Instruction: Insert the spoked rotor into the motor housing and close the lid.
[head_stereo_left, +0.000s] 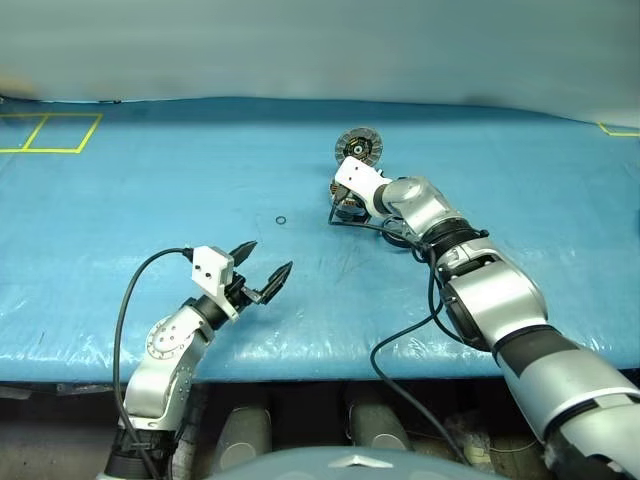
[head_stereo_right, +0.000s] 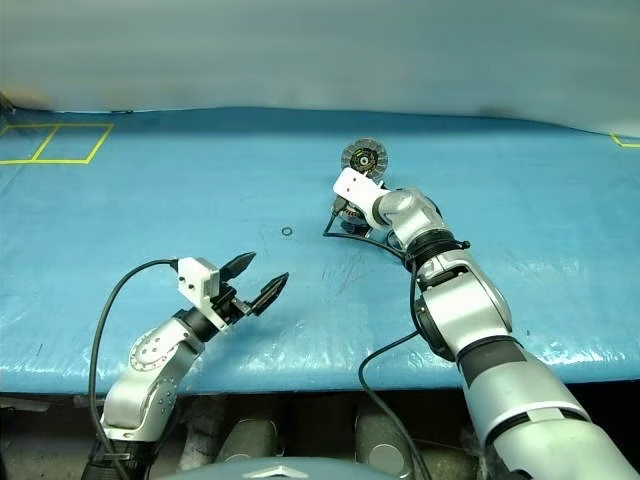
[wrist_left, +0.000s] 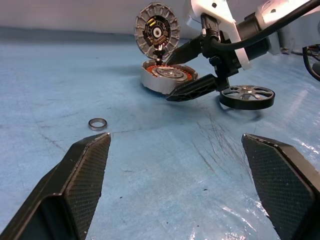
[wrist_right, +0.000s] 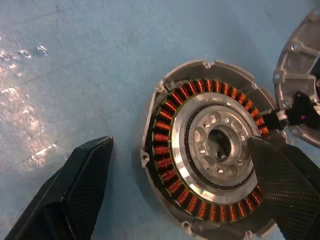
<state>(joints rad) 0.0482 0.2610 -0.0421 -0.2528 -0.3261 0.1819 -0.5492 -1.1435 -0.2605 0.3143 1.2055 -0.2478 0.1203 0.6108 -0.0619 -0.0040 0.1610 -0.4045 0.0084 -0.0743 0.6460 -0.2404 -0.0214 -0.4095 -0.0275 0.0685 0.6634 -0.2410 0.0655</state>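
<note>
The right gripper (wrist_left: 212, 75), spread, hovers over the housing (wrist_right: 212, 165); beside it the rotor (wrist_left: 247, 96) (rigid, probably light) suits a rim pinch.

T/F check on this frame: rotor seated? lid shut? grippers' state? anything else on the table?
1. The rotor sits inside the housing. False: it lies on the table beside it.
2. The lid stands open, upright. True.
3. The right gripper holds the rotor. False: it is open, over the housing, empty.
4. The left gripper is open and empty. True.
5. A small ring lies on the table, apart from the housing. True.
</note>
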